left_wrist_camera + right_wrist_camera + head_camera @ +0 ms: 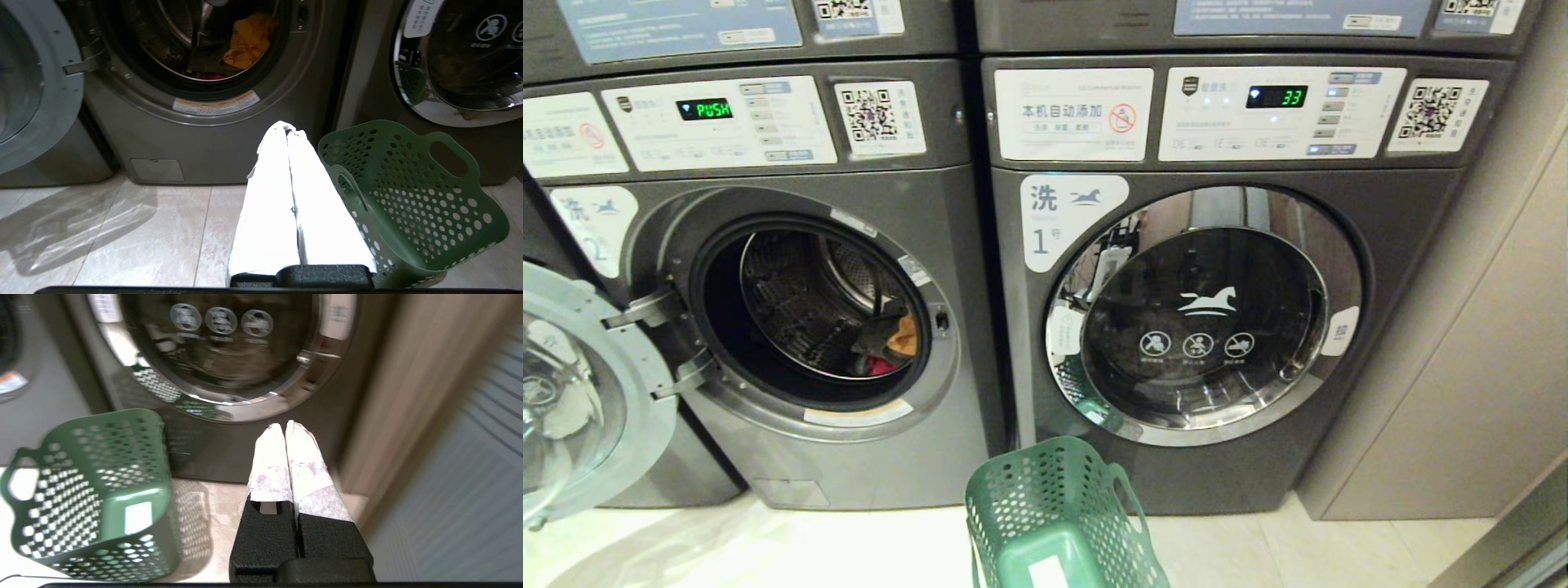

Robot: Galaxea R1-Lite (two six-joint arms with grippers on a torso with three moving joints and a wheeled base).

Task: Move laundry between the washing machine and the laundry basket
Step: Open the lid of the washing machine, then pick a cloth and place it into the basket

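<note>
Laundry (890,343), an orange piece over darker and red ones, is lying low in the drum of the open washing machine (809,457), whose door (580,392) is swinging wide to its left. The green laundry basket (1054,514) is sitting on the floor just right of that machine's front, and looks empty through its holes. I am holding my left gripper (291,131) low before the machine, just left of the basket, its taped fingers pressed together on nothing. My right gripper (285,426) is hanging to the basket's right, before the closed second machine (1217,327), likewise pinched on nothing. By my reckoning, the transfer is not yet begun; the next move calls for spreading the left fingers and reaching into the drum for the orange piece. The open machine's display is reading "PUSH"; its neighbour, marked "洗 1", is showing "33" beside a label reading "本机自动添加".
</note>
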